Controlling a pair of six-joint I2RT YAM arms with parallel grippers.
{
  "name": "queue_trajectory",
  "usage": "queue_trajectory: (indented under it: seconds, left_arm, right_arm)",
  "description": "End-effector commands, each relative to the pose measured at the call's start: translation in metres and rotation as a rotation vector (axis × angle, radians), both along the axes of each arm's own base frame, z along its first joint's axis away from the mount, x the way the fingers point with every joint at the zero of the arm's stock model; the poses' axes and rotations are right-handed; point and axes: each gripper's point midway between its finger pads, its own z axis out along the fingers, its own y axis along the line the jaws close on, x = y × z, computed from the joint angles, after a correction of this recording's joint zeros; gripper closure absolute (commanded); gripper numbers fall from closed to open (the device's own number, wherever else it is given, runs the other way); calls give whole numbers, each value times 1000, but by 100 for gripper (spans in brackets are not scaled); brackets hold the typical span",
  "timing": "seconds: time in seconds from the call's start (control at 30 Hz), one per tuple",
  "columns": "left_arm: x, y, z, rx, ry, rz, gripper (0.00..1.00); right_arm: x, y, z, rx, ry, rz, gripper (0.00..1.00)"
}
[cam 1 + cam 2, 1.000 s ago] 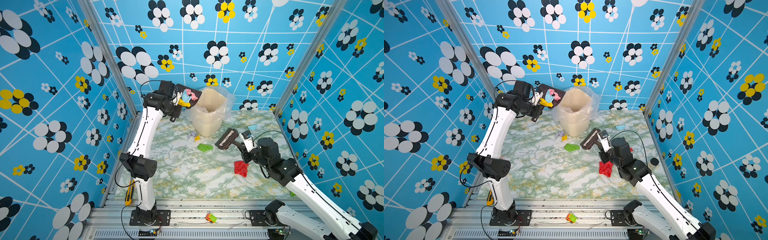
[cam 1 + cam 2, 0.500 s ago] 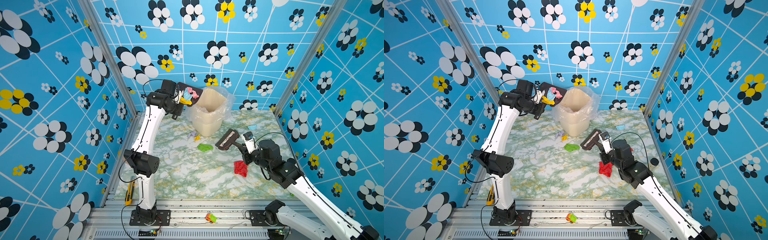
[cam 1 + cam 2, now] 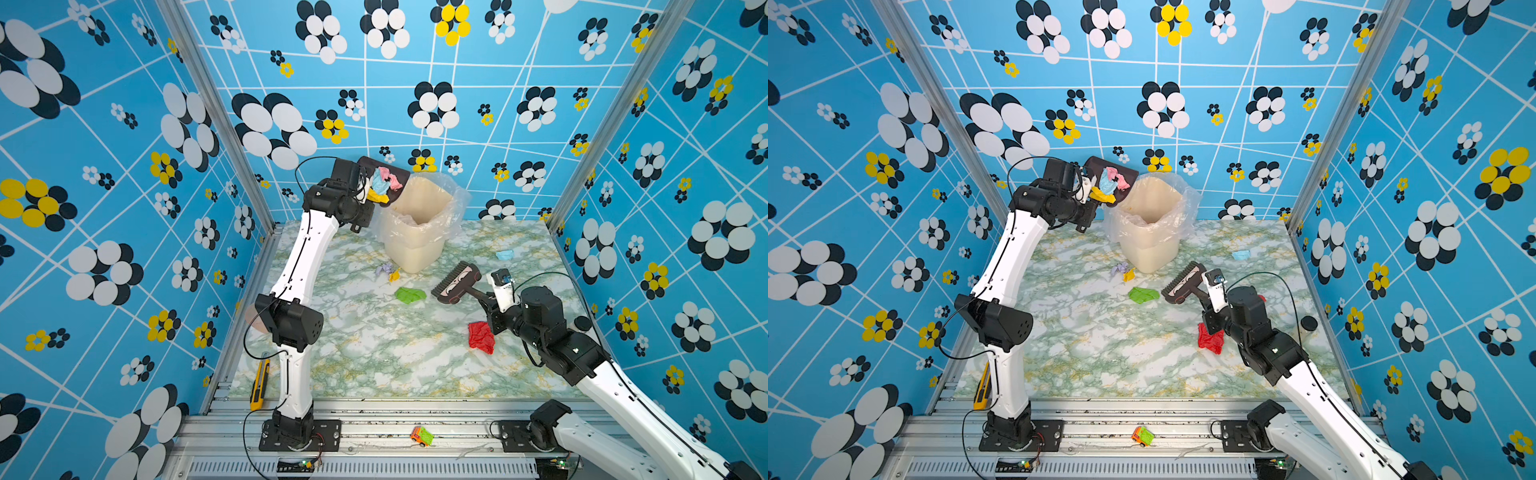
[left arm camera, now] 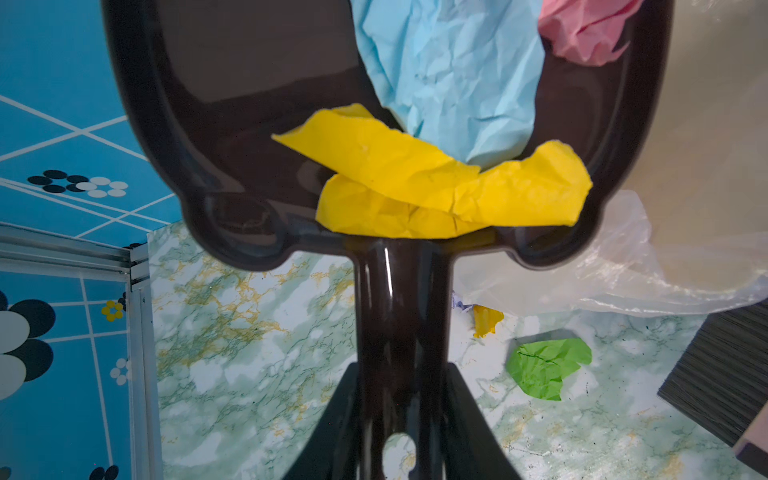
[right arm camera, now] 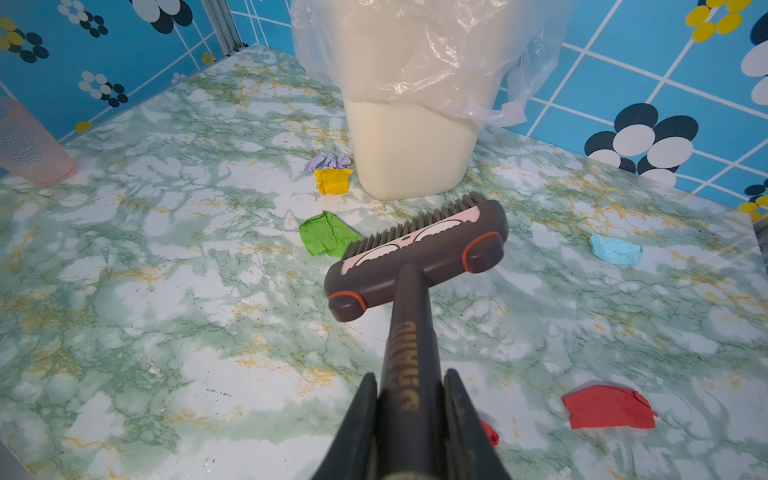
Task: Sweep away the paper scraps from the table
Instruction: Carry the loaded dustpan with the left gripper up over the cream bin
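Observation:
My left gripper (image 4: 401, 415) is shut on the handle of a dark dustpan (image 4: 249, 104), raised at the rim of the lined bin (image 3: 417, 232). In the pan lie yellow (image 4: 436, 187), light blue (image 4: 457, 75) and pink (image 4: 582, 29) paper scraps. My right gripper (image 5: 409, 415) is shut on the handle of a brush (image 5: 419, 257), whose head hovers low in front of the bin. On the table (image 3: 365, 357) lie a green wad (image 5: 324, 235) just beside the bristles, lavender (image 5: 328, 160) and yellow (image 5: 330, 180) wads at the bin's foot, a light blue one (image 5: 615, 249) and a red one (image 5: 606, 407).
A translucent pink cup (image 5: 29, 145) stands by the left wall. A yellow utility knife (image 3: 259, 384) lies on the left rail and a small toy car (image 3: 420, 436) on the front rail. Blue patterned walls close in three sides.
The left arm has carried the loaded dustpan back and to the right, closer to the bin's rim. The brush has hardly moved.

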Motion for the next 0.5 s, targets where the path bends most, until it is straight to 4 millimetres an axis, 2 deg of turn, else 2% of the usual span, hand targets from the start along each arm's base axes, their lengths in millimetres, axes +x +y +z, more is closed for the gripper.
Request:
queue_trajectory:
  seconds: [0.0, 0.27, 0.47]
  left_arm:
    - [9, -10, 11, 3, -58, -19, 100]
    - [4, -40, 9, 3, -70, -113, 100]
    - [6, -50, 12, -16, -88, -125, 100]
  right_arm:
    - [3, -2, 12, 45, -51, -21, 100]
    - [2, -2, 6, 52, -45, -24, 100]
    - [2, -2, 3, 58, -44, -24, 100]
